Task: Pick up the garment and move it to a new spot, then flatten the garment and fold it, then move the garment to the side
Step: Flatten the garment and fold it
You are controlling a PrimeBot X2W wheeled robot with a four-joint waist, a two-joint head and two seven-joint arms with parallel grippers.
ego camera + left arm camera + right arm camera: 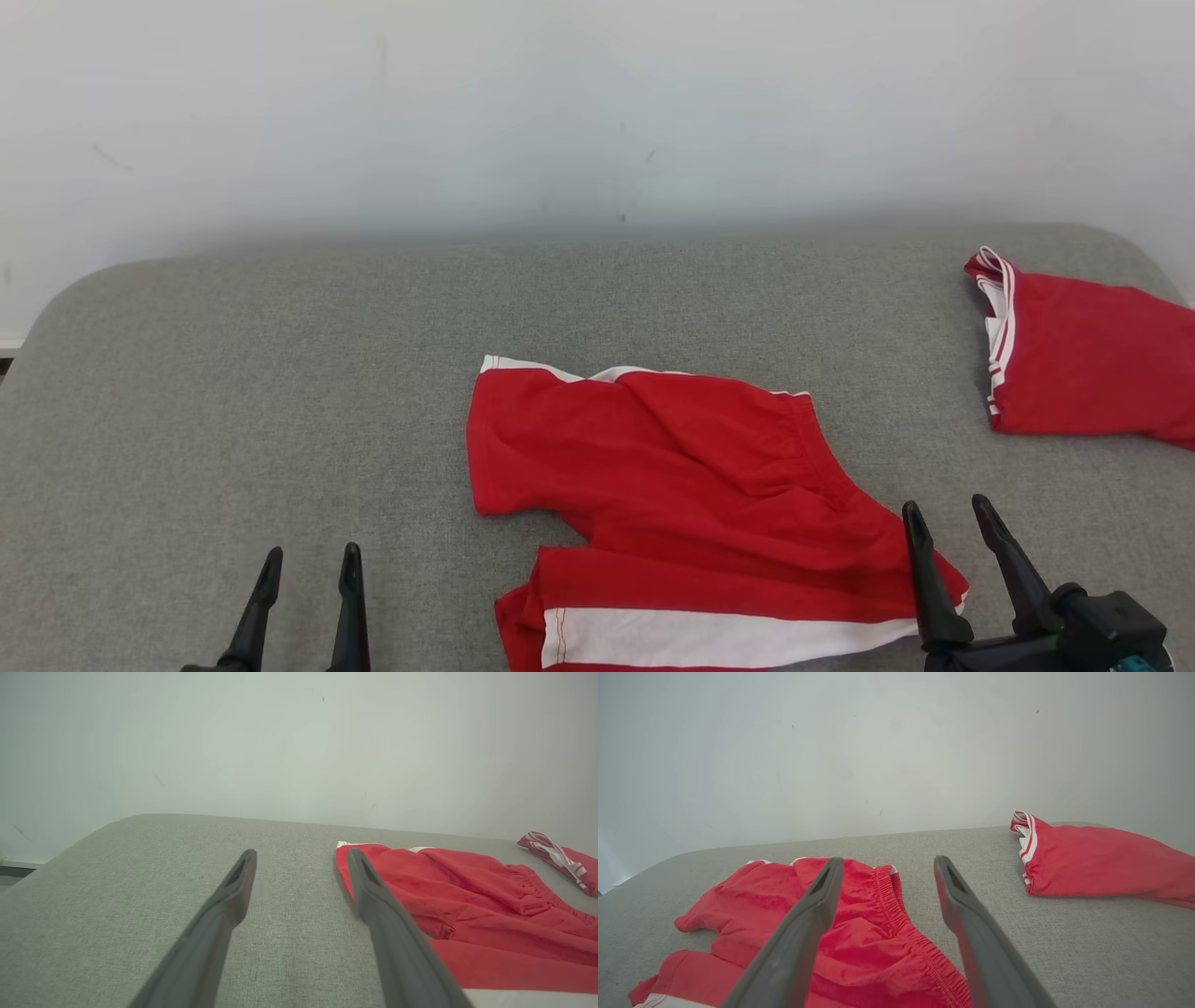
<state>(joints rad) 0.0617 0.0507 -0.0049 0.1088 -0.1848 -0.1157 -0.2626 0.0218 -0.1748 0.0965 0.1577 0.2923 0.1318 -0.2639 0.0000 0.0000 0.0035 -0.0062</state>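
The garment (681, 504) is a pair of red shorts with white stripes, lying rumpled on the grey surface at centre, its waistband toward the right. It also shows at the right of the left wrist view, garment (467, 905), and at lower left of the right wrist view, garment (850, 933). My right gripper (952, 523) stands open at the garment's right edge, nothing between its fingers; its own view has the right gripper (885, 868) above the waistband. My left gripper (308, 565) is open at lower left, apart from the cloth, seen from its wrist as left gripper (303, 858).
A second red garment with white trim (1083, 369) lies folded at the far right, also seen as second garment (1097, 863). The grey padded surface (233, 373) has rounded back corners and meets a pale wall (597, 112) behind.
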